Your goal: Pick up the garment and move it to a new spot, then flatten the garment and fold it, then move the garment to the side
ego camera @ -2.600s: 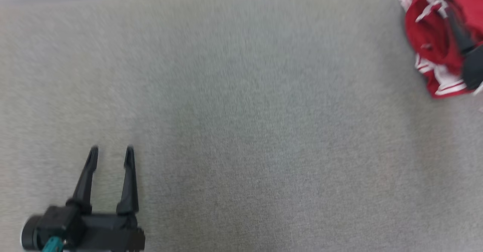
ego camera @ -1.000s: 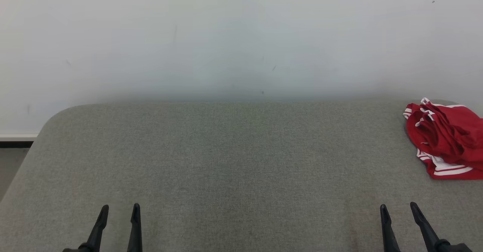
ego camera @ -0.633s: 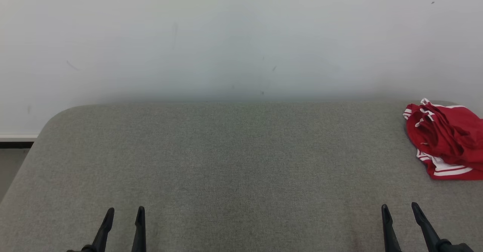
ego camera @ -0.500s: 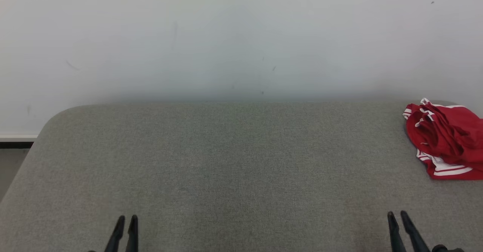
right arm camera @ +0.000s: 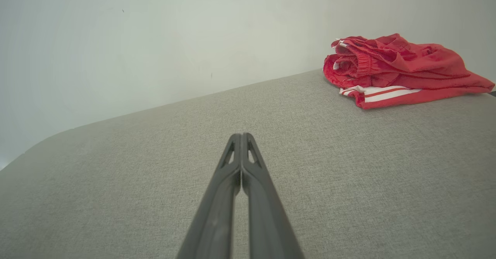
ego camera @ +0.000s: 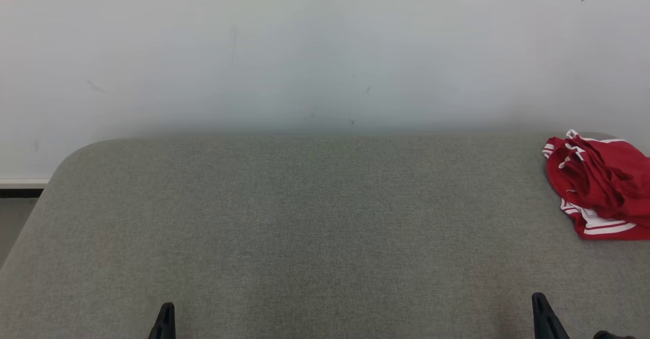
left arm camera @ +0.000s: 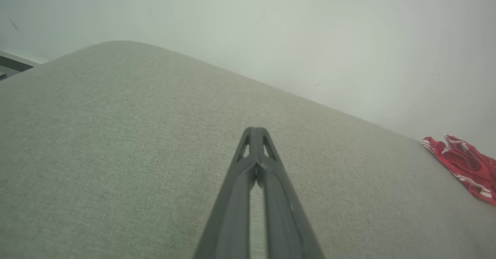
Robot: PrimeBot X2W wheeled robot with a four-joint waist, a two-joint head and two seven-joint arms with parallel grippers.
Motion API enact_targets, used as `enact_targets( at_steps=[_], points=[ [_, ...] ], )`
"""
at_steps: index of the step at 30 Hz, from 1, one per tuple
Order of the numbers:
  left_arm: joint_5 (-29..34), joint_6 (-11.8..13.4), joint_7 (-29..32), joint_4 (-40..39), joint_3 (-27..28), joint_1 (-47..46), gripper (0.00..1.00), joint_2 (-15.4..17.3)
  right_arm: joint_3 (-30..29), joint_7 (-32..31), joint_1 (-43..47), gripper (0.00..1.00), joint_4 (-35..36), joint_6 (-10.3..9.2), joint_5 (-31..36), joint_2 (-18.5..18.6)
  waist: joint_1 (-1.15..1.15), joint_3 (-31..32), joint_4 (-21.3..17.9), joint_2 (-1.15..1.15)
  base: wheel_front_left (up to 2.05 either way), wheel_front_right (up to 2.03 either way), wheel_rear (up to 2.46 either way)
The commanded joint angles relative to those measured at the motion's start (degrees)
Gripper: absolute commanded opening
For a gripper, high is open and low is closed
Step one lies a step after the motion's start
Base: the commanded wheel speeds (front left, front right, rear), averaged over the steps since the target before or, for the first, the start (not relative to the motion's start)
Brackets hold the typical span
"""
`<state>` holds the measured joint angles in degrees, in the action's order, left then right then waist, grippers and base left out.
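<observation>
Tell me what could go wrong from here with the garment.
1. The garment sits loosely bunched, not flat, so its fold may sag open if nudged.
2. It lies at the far right of the grey surface, cut off by the head view's edge, so its far side can't be checked.
3. The left gripper and right gripper are both shut; a regrasp needs them opened first, or they would only push cloth.
</observation>
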<state>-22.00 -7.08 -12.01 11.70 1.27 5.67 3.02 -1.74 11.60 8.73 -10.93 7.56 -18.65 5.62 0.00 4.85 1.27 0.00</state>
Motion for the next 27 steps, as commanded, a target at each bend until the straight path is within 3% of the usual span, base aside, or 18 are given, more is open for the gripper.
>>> enact_targets(
  at_steps=[1,27],
  points=[
    [-2.66,-0.07,0.50,-0.71,0.42,-2.01,0.00,0.18,-0.42,-0.46,-1.89,0.00,0.66,-0.01,-2.69,0.05,0.00,-0.06,-0.02,0.00,0.00,0.00,0.00],
    [-24.63,-0.21,6.33,0.25,2.00,-5.46,0.00,0.09,-1.85,-6.17,-6.33,0.00,-0.51,-0.04,-25.74,-0.86,0.00,-1.14,-0.29,0.00,0.00,0.00,0.00]
  ],
)
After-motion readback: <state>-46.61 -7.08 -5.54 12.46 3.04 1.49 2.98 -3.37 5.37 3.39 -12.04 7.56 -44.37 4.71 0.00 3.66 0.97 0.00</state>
